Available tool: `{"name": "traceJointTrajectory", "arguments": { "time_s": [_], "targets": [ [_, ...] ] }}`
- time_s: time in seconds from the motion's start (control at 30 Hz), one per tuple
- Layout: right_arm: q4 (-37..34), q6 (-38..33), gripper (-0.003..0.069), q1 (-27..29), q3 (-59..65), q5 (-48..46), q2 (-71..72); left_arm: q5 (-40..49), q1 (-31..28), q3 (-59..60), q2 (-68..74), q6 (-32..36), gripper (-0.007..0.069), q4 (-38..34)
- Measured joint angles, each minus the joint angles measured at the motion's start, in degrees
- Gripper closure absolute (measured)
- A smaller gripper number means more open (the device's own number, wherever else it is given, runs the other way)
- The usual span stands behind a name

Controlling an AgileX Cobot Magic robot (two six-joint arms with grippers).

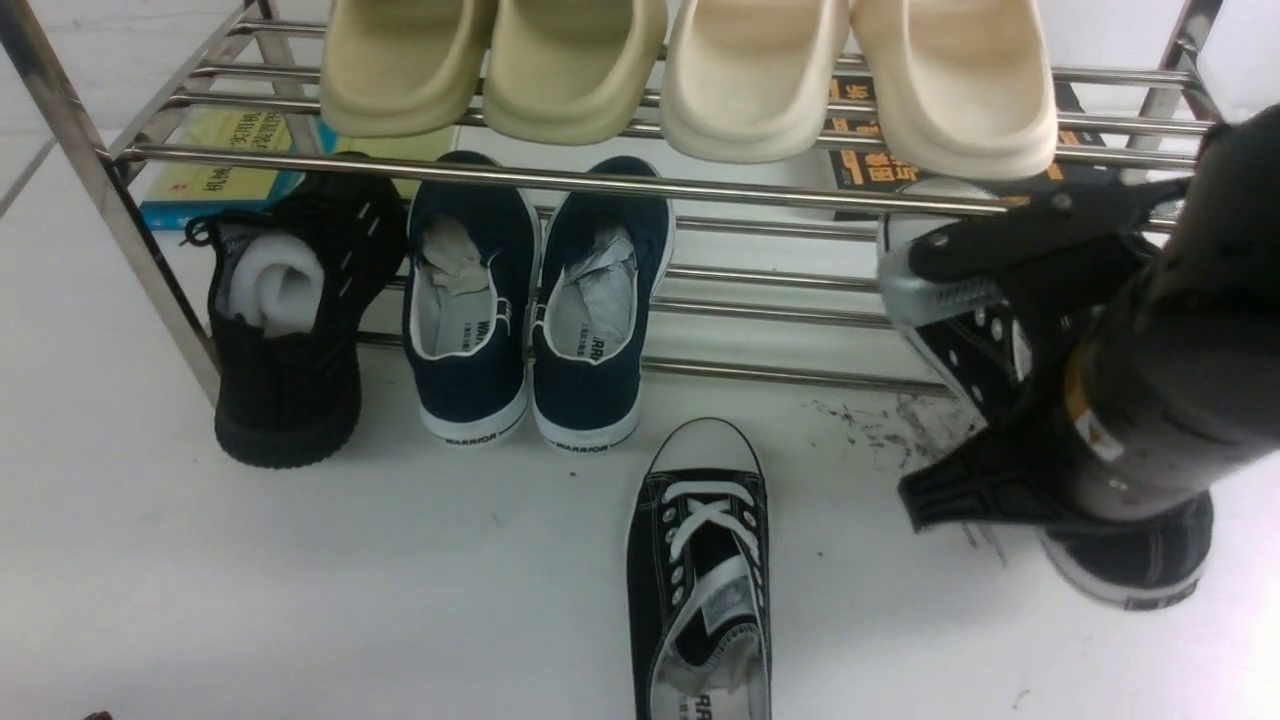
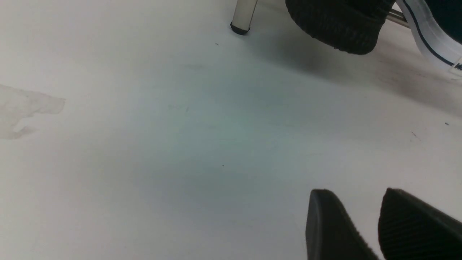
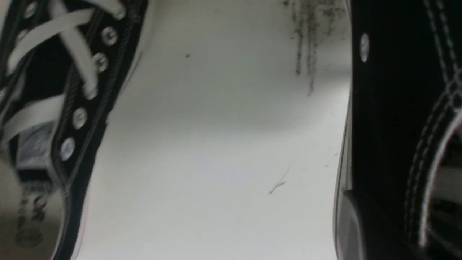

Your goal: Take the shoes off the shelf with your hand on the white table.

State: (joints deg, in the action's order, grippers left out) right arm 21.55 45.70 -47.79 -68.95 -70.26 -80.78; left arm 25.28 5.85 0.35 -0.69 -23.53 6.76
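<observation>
Shoe point(image 1: 700, 560) lies on tabletop point(image 1: 300, 600) before shelf point(image 1: 600, 180). Second shoe point(image 1: 975, 350) clamped in right gripper point(image 1: 905, 395) jaws, heel above tabletop, toe at shelf. Left gripper point(image 2: 357, 202) jaws slightly apart, empty.

Your right gripper point(image 1: 925, 395) was a chunky all-black thing. One flat finger point(image 1: 1040, 235) had a small silver screw point(image 1: 1060, 201) on it and a silver-grey ridged pad point(image 1: 940, 295) at the tip, and the other finger point(image 1: 975, 490) was ribbed along its black edge. Behind them the arm point(image 1: 1190, 330) was a fat, glossy dark barrel with a yellow label point(image 1: 1076, 395) and a little white tag point(image 1: 1105, 445). Your left gripper point(image 2: 355, 198) only showed two matte black fingertips point(image 2: 332, 227), rounded at the ends and finely ridged.
</observation>
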Motion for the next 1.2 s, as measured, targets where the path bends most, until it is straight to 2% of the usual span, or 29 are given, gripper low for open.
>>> {"name": "traceJointTrajectory", "arguments": {
  "time_s": [0.27,0.47,0.87,1.2],
  "targets": [
    [-5.08,-9.75,0.064,16.02,0.0,9.03,-0.63,0.0,0.0,0.0,0.0,0.0,0.0383,0.0],
    [-8.45,-15.95,0.0636,22.23,-0.29,14.76,-1.5,0.0,0.0,0.0,0.0,0.0,0.0383,0.0],
    [-9.02,-16.87,0.0635,23.71,-13.75,11.35,-12.65,0.0,0.0,0.0,0.0,0.0,0.0383,0.0],
    [-10.89,-18.82,0.0634,20.37,-15.57,3.19,-9.07,0.0,0.0,0.0,0.0,0.0,0.0383,0.0]
  ]
}}
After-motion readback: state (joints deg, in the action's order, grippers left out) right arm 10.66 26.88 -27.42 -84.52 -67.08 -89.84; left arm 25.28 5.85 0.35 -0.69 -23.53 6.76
